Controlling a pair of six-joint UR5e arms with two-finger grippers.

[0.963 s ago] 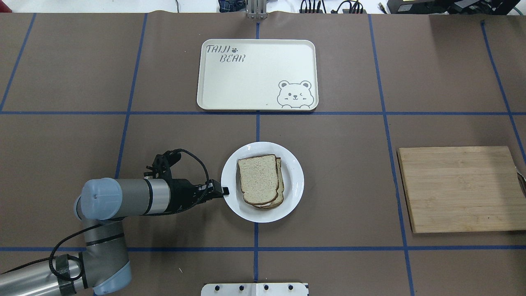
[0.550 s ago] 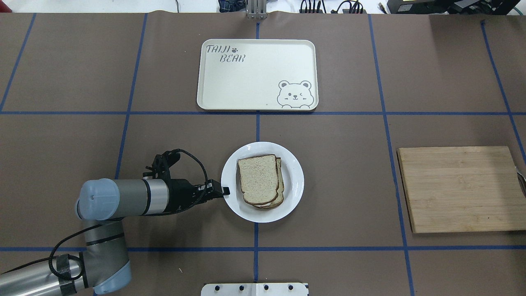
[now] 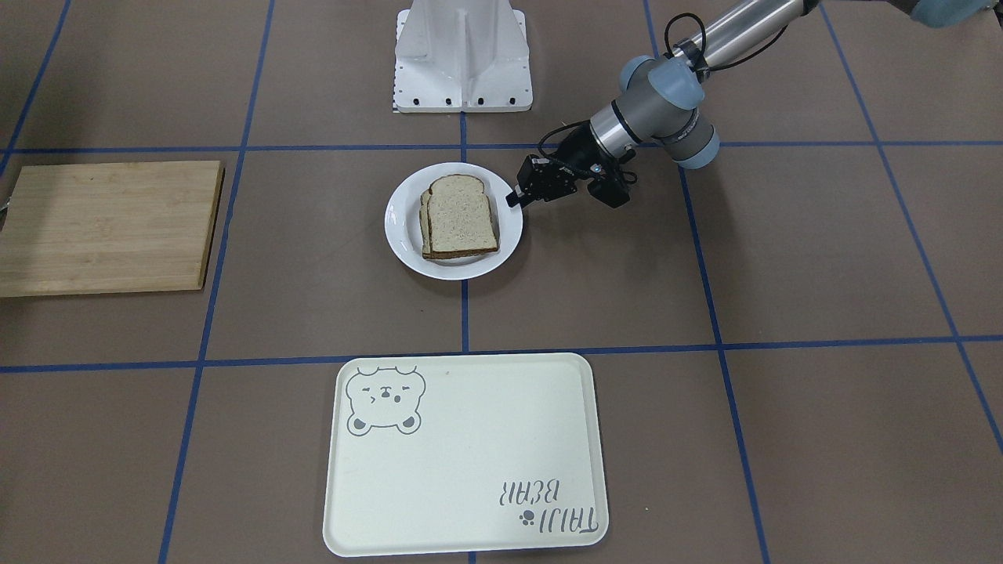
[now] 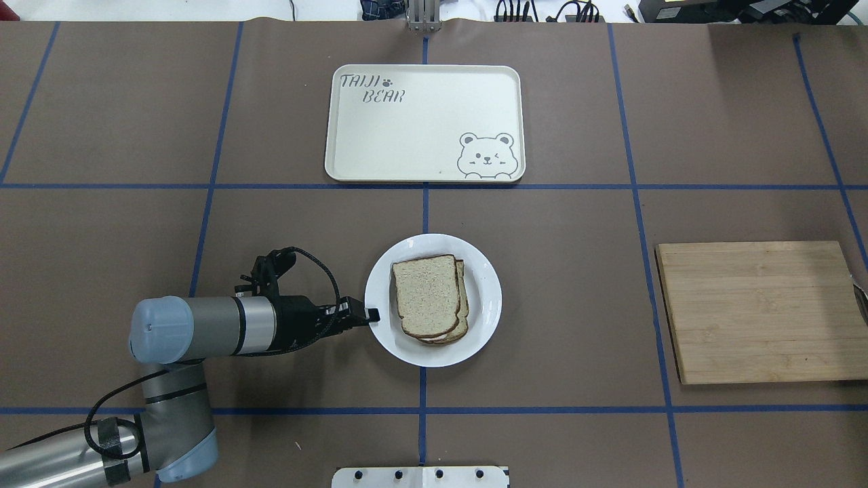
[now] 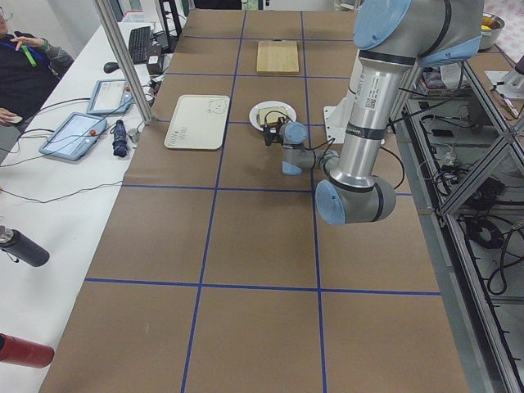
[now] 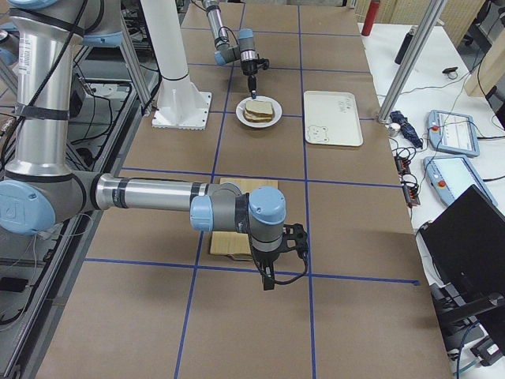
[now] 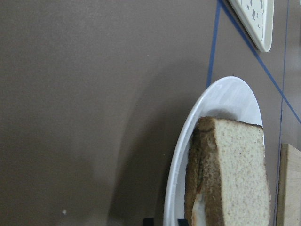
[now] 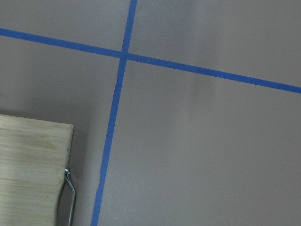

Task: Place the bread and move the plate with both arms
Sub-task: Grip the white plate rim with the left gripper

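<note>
The white plate [image 4: 485, 298] sits mid-table, also in the front view [image 3: 403, 235] and the left wrist view [image 7: 221, 99]. The plain bread slice [image 4: 426, 296] lies on top of a second slice on it; a bit of white shows between them at the lower edge. The bread also shows in the front view [image 3: 462, 218] and the left wrist view [image 7: 240, 179]. My left gripper [image 4: 369, 314] lies low and sideways at the plate's left rim, jaws close together on the rim [image 3: 515, 197]. My right gripper [image 6: 268, 280] hangs over the table beside the cutting board; I cannot tell whether it is open or shut.
The cream bear tray [image 4: 420, 122] lies beyond the plate, across a blue tape line. A wooden cutting board [image 4: 759, 312] lies at the right, with a thin metal utensil [image 8: 70, 193] at its edge. The white stand [image 3: 462, 55] is at the robot's base.
The left arm's wrist joint has shifted slightly left. The gripper tip stays at the plate's rim. Plate and bread have not moved.
</note>
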